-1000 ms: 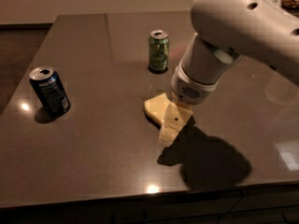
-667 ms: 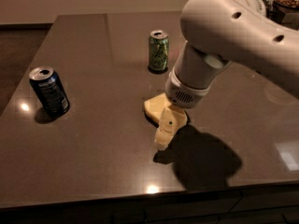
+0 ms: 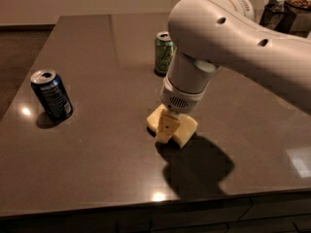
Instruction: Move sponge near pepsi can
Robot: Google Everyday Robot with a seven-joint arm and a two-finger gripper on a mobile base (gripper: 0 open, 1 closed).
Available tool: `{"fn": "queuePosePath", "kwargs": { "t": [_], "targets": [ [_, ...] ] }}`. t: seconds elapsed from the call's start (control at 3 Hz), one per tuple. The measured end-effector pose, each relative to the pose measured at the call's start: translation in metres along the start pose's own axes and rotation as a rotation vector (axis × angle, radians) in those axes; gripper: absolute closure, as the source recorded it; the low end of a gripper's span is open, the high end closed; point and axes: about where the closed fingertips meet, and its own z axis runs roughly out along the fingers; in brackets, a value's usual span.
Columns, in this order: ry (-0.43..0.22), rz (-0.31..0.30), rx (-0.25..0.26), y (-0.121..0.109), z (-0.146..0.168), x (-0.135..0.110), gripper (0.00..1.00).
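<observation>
Your gripper [image 3: 168,133] is down at table [image 3: 97,169] level, right on the sponge [image 3: 187,129], near the middle of the table and toward the front edge. The big white arm [image 3: 228,38] comes in from the upper right and its wrist covers the sponge's middle, so whether the gripper has actually closed on the foam you cannot tell from here. Treat the grasp as unconfirmed.

The sponge lies flat. Pale yellow foam shows on either side of the tool, and its long axis looks to run roughly across the view, though the covered middle makes that a guess.

Now the relation that matters: the pepsi [image 3: 52,95] stands upright well off to the left of the view, a touch farther back than the sponge, with bare table between them. So your coming move is a long sideways carry to the left and slightly away from the front edge.

Mind the green can [image 3: 164,52]. It stands straight behind the sponge, close to the wrist, and it is the nearer can. It is not your target. A leftward path should pass in front of it, I'd judge.

The task looks early: the sponge is nowhere near the pepsi yet. Stop short of the can, since a nudge could tip it.
</observation>
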Motion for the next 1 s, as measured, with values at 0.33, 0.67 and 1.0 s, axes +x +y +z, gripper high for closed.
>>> {"fn": "queuePosePath", "kwargs": {
  "t": [0.33,0.67,1.0],
  "targets": [
    [-0.013,-0.026,0.029,-0.002,-0.008,-0.020,0.71],
    [-0.047,-0.078,0.043,0.002,-0.018,-0.051,0.93],
    [-0.079,-0.145,0.038,0.009,-0.020,-0.093,1.00]
  ]
}}
